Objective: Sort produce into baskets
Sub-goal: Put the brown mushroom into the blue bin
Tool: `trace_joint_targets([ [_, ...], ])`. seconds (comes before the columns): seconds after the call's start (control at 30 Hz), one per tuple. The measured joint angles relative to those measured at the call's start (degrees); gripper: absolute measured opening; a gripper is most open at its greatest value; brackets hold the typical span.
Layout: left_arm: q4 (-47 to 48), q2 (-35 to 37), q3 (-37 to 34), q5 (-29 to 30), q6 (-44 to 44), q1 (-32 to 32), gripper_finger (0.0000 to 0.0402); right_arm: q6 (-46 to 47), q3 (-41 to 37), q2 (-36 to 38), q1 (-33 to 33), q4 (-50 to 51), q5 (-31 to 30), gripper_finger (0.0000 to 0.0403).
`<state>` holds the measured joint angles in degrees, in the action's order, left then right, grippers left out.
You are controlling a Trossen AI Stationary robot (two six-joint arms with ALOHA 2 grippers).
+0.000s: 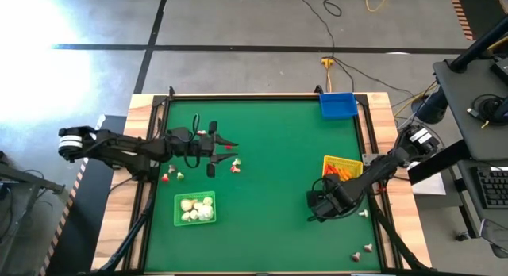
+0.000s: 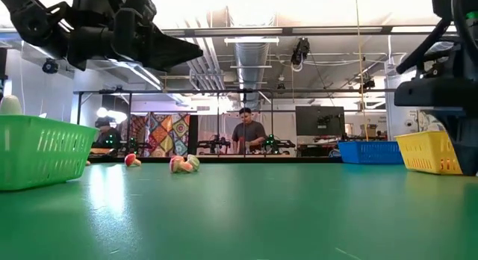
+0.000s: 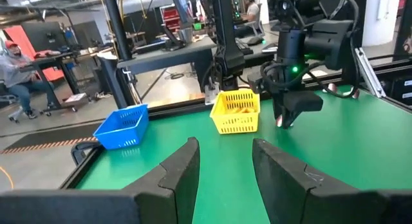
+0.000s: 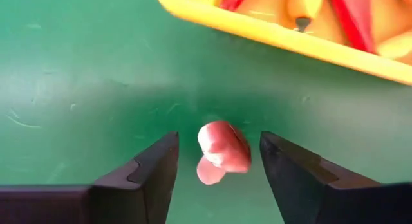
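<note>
The right pincer (image 4: 219,163) hangs low over the counter (image 4: 77,76) beside the yellow basket (image 4: 270,32), fingers parted around a pinkish radish-like piece (image 4: 222,150), probably to grip it; the left pincer (image 3: 225,166) waits released, empty

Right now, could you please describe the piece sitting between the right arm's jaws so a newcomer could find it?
Start at the yellow basket on the green table's right side. Just beside its rim, on the mat, lies a small pink-red piece between the right gripper's open jaws. Unlike the basket's contents, it lies alone.
</note>
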<state>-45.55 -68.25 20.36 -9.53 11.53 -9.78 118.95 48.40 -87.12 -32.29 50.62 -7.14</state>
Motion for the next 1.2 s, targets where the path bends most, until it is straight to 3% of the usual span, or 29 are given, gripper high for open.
trace_joint_targets([
  [0.33, 0.19, 3.19, -1.29, -0.13, -0.17, 0.02, 0.0127, -3.99, -0.11, -0.03, -0.02, -0.17, 0.02, 0.0130],
  [0.57, -0.02, 9.82, -2.41, -10.84, -2.19, 0.11, 0.0127, -5.74, 0.62, 0.10, 0.35, -0.32, 0.09, 0.0078],
  [0.7, -0.62, 14.98, -5.00, -11.49, -2.16, 0.07, 0.0127, -10.46, 5.82, 2.15, 3.57, -0.64, -0.18, 0.0070],
  [0.8, -2.03, 18.41, -7.32, -10.79, -2.15, 0.04, 0.0127, -20.90, 11.86, 3.02, 7.55, -0.27, -3.74, 0.0074],
  [0.97, -2.22, 21.50, -9.05, -10.50, -1.67, 0.04, 0.0127, -47.96, 21.11, 3.77, 18.52, 2.33, -13.72, 0.0072],
  [1.1, -2.22, 22.33, -9.22, -10.46, -3.12, 0.04, 0.0127, -70.67, 24.46, 3.48, 32.89, 2.68, -17.39, 0.0070],
  [1.2, -1.99, 23.27, -9.27, -10.53, -5.66, 0.05, 0.0127, -81.89, 24.52, 1.95, 47.05, 2.63, -17.64, 0.0070],
])
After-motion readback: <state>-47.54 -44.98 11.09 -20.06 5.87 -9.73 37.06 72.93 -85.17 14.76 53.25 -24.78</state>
